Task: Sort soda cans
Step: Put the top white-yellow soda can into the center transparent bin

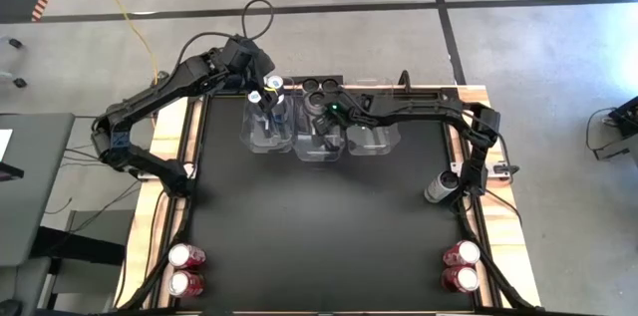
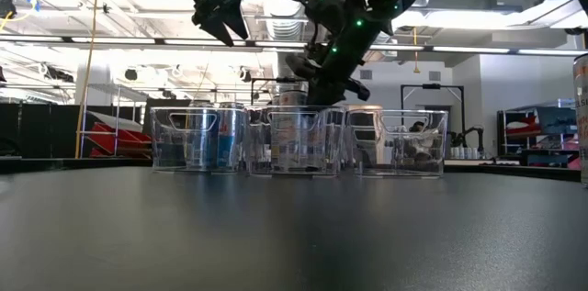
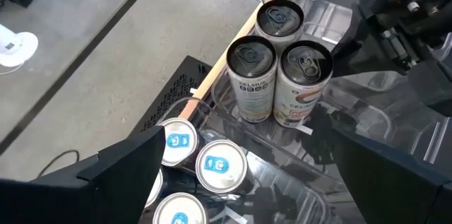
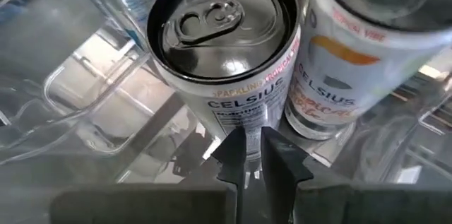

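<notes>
Three clear bins stand side by side at the table's far middle. The left bin (image 1: 265,137) holds blue-silver soda cans (image 3: 215,164). The middle bin (image 1: 319,147) holds white-labelled cans with dark rims (image 3: 253,75). My left gripper (image 3: 247,181) hangs open above the blue cans and touches nothing. My right gripper (image 4: 253,155) reaches down into the middle bin. Its fingers are shut, with nothing between them, close to the side of the nearest white can (image 4: 226,47). My right gripper's shut fingertips (image 4: 236,150) stand right by the upper part of the nearest white can (image 4: 247,111), slanting down at it from the table's right. Whether they touch it I cannot tell. The can stands upright in the bin.
The right bin (image 1: 373,139) looks empty. Two red cans (image 1: 185,268) stand at the near left corner and two more (image 1: 461,266) at the near right. A grey can (image 1: 439,188) stands by the right arm's base. The black mat between the bins and the near edge is free.
</notes>
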